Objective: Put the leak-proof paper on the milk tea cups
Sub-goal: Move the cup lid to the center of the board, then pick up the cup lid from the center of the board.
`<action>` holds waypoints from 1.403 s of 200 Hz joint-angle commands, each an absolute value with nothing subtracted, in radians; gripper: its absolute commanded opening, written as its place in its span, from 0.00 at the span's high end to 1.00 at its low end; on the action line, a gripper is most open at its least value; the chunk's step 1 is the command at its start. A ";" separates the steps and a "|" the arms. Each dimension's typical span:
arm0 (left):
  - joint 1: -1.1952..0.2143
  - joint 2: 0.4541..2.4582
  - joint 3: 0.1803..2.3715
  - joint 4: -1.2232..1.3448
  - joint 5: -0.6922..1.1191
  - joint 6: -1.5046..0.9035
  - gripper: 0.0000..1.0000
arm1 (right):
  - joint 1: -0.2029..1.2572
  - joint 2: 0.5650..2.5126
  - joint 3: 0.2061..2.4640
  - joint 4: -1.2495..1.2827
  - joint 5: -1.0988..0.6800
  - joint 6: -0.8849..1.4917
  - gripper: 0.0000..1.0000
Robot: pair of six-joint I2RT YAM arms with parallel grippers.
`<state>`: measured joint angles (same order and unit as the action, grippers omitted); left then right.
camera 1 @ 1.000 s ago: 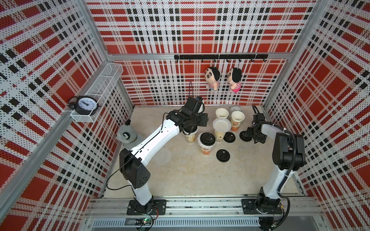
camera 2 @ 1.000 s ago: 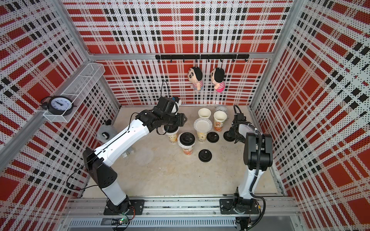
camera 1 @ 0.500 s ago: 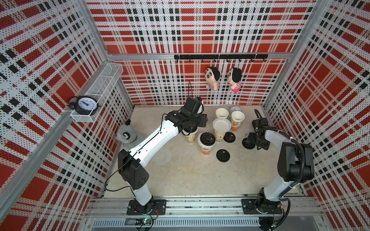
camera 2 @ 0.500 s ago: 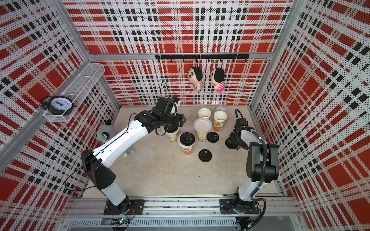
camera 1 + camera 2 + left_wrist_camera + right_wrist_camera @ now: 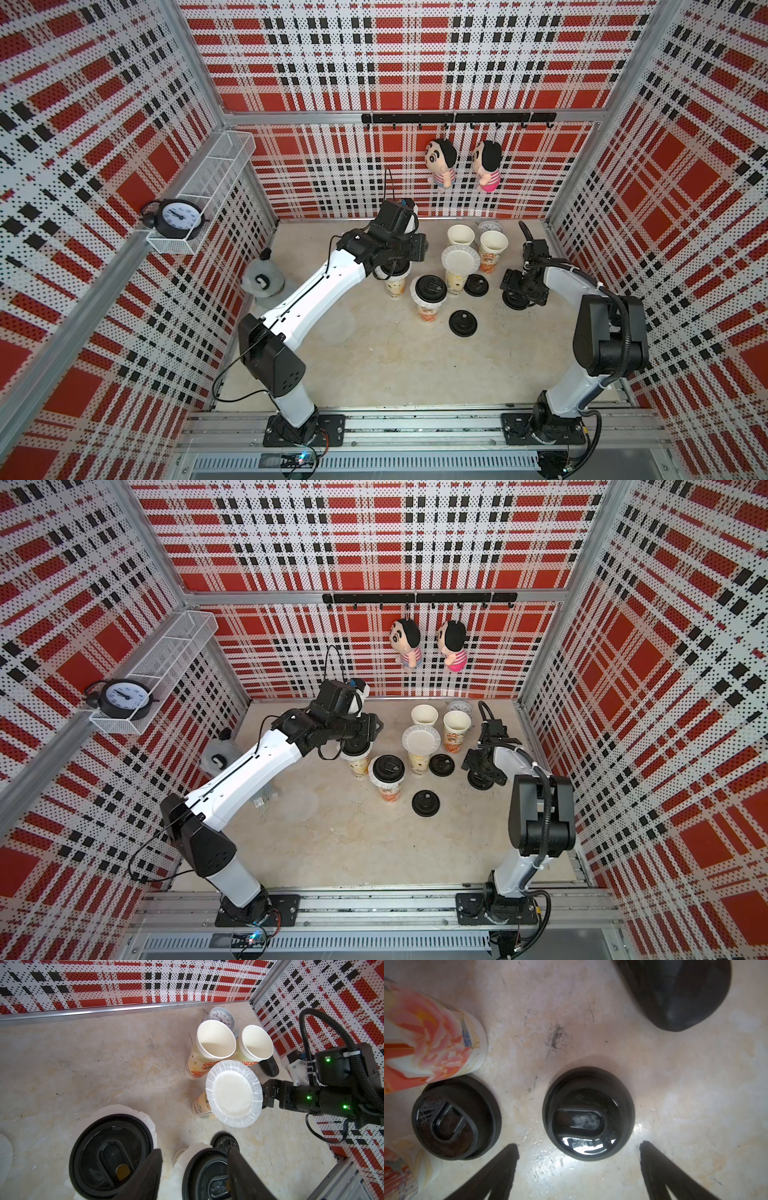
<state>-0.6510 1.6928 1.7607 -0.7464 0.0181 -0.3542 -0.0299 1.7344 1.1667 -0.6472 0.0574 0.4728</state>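
Leak-proof paper (image 5: 233, 1093) tops cup (image 5: 200, 1103) (left end effector (image 5: 195, 1150) and right end effector (image 5: 578, 1145) spread).

Left back cup (image 5: 460, 235), right back cup (image 5: 493, 245): side by side, mouths open.
Middle cup (image 5: 455, 286): just in front of them, topped by a round sheet (image 5: 460, 259), translucent white, wavy-edged, overhanging the rim.
Front cup (image 5: 428, 311), far-left cup (image 5: 395, 286): each under a black lid (image 5: 430, 288) with a sheet rim (image 5: 145, 1119) showing beneath.
All five: tall, tapered, white, orange-and-tan print low down; upright, grouped toward the back right of the table (image 5: 395, 365).
Spare sheet (image 5: 338, 328): flat on the table, well apart to the left.
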 commanded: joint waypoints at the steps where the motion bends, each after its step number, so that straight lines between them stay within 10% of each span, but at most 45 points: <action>1: -0.644 1.655 1.744 -0.718 0.021 -0.338 0.46 | -0.015 1.769 1.195 -0.675 0.100 0.484 0.06; 280: -0.634 1.662 1.734 -0.713 0.035 -0.339 0.46 | -0.033 1.814 1.148 -0.638 0.146 0.481 0.14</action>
